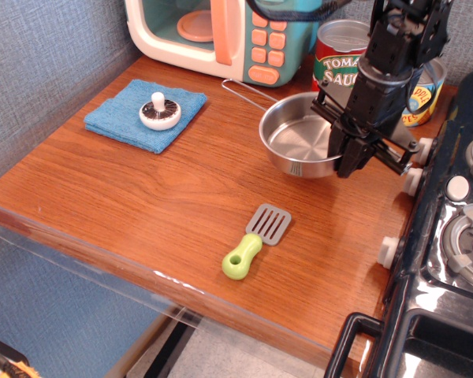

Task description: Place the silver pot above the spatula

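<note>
The silver pot (298,142) is a shallow shiny steel pan; its thin wire handle (244,90) points back left toward the microwave. It sits low over or on the wooden table (142,197), behind the spatula and a little to its right. My black gripper (351,160) is at the pot's right rim and looks shut on it. The spatula (257,239) lies near the table's front edge, grey slotted head toward the pot, lime-green handle toward the front.
A toy microwave (221,31) stands at the back. A blue cloth (122,122) holds a mushroom (159,111) at the left. A tomato sauce can (337,53) and a pineapple can (426,94) stand behind my arm. A black stove (457,236) borders the right.
</note>
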Available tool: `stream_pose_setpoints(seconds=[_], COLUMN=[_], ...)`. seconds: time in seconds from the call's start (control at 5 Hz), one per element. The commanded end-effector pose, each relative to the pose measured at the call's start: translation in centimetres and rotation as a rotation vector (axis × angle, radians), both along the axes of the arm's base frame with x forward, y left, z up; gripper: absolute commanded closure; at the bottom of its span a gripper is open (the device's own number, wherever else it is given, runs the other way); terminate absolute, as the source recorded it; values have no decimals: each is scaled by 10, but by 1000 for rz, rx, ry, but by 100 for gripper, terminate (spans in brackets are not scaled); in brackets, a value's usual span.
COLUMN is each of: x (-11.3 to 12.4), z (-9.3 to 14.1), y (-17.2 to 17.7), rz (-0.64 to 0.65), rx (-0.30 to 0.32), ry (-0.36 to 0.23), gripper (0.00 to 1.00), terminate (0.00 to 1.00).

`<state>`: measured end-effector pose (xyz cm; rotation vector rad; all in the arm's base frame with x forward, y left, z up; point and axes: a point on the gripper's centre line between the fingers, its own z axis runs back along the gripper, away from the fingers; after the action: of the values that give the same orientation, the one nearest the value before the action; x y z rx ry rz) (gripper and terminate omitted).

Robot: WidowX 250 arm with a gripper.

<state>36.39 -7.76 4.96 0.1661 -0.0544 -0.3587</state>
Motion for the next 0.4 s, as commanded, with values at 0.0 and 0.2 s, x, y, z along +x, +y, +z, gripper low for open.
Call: stream_pose_setpoints(seconds=[0.0,0.2], x=[20,23], z=[-7,-17], y=[18,23], rz=[36,118], rx=[40,32], ry=[-11,20], gripper=[100,0], terminate=[0,0])
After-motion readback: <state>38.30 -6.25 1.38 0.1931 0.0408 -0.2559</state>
